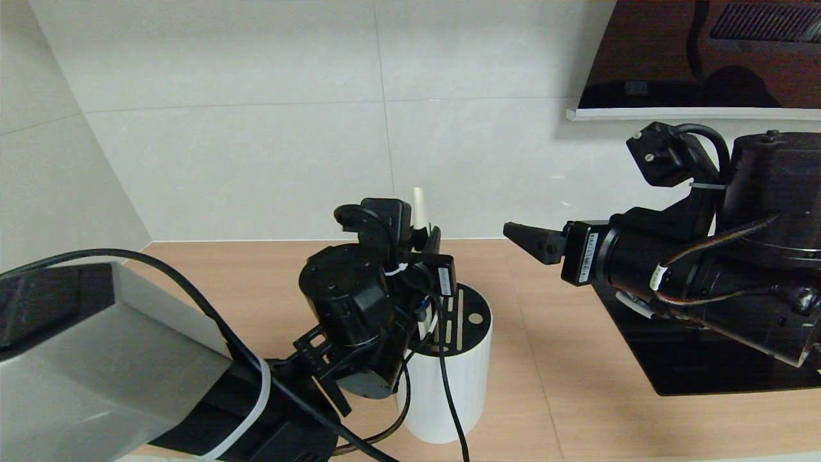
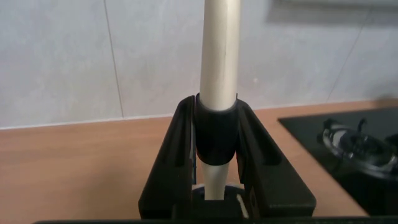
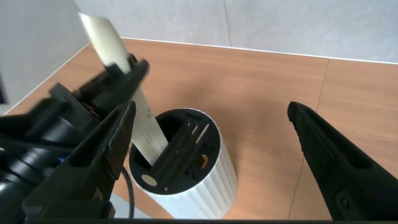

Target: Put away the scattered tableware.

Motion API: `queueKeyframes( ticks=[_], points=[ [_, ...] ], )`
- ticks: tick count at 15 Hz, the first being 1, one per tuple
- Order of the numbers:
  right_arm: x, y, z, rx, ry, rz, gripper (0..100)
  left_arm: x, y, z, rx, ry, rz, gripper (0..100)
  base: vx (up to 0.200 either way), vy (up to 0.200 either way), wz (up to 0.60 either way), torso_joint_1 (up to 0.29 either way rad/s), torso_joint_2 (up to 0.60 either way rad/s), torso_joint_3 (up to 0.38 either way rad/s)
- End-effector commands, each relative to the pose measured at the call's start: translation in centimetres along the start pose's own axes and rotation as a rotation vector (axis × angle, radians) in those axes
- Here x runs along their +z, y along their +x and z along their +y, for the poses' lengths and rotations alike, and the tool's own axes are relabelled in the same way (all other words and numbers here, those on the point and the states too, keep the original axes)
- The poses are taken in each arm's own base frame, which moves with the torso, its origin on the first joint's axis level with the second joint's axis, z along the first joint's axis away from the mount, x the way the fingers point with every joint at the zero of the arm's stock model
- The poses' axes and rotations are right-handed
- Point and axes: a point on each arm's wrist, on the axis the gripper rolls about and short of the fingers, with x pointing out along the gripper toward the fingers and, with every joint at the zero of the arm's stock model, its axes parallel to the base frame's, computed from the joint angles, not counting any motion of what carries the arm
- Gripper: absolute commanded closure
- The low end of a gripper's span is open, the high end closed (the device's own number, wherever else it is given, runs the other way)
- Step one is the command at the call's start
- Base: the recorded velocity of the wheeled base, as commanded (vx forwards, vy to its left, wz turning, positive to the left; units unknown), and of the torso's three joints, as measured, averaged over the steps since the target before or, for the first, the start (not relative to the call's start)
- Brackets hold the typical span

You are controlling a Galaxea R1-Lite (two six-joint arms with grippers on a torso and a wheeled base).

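A white round holder (image 1: 449, 378) with a black slotted top (image 3: 186, 155) stands on the wooden counter (image 1: 564, 359). Directly above it my left gripper (image 1: 426, 242) (image 2: 216, 124) is shut on a knife with a cream handle (image 1: 418, 206) (image 2: 221, 50) (image 3: 102, 34). The knife is held almost upright, and its blade (image 3: 146, 134) reaches down into the holder's top. My right gripper (image 1: 529, 242) (image 3: 211, 112) hangs open above the counter to the right of the holder, with nothing between its fingers.
A black cooktop (image 1: 705, 369) with a burner (image 2: 348, 143) lies on the counter to the right. A dark range hood (image 1: 705, 58) hangs on the tiled wall above it. Bare counter lies between the holder and the cooktop.
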Motion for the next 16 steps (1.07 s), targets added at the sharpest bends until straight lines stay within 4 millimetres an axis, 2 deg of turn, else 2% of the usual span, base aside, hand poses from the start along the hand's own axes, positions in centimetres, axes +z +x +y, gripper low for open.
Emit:
queueKeyframes(
  ticks=[1, 11, 16],
  points=[
    [-0.1, 0.1, 0.0, 0.000, 0.000, 0.002, 0, -0.5, -0.1, -0.1, -0.004, 0.008, 0.015, 100, 0.000, 0.000, 0.00, 0.000, 0.00, 0.000],
    [-0.1, 0.1, 0.0, 0.000, -0.001, 0.004, 0, -4.0, -1.7, 0.2, -0.019, 0.079, 0.137, 100, 0.000, 0.000, 0.00, 0.000, 0.00, 0.000],
    [-0.1, 0.1, 0.0, 0.000, -0.001, 0.004, 0, -4.4, -1.7, 0.2, -0.019, 0.087, 0.148, 100, 0.000, 0.000, 0.00, 0.000, 0.00, 0.000]
  ],
)
